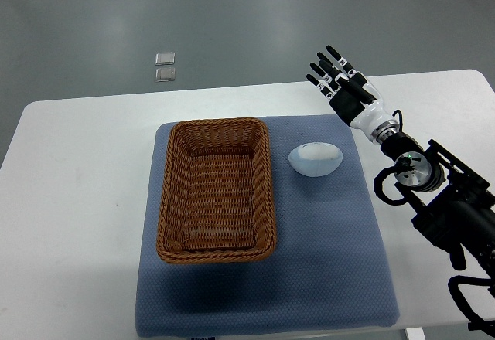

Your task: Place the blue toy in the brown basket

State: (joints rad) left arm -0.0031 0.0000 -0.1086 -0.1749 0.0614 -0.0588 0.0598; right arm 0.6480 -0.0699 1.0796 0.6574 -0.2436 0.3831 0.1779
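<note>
step in hand: the reach — right hand (340, 77) hovers over the far right of the white desk (77, 170), nothing grasped yet, by my read the approach to the blue toy (315, 158) is what's on.
fingers: the fingers (331, 60) are straight and spread apart, pointing away toward the desk's far edge, holding nothing.
blue toy: pale blue, egg-like, lying on the blue mat (325, 263) just beside the right wall of the brown basket (216, 193), not touching it as far as i can tell.
toy versus fingers: the toy sits nearer the robot and a little to the left of the hand — apart from it, with bare mat and desk between them.
how to do it well: swing the palm back over the toy, come down with the fingers wide enough to straddle its rounded body, close gently since it looks smooth and could roll.
basket: empty, open top, a short hop left of the toy.
left hand: out of the picture.
</note>
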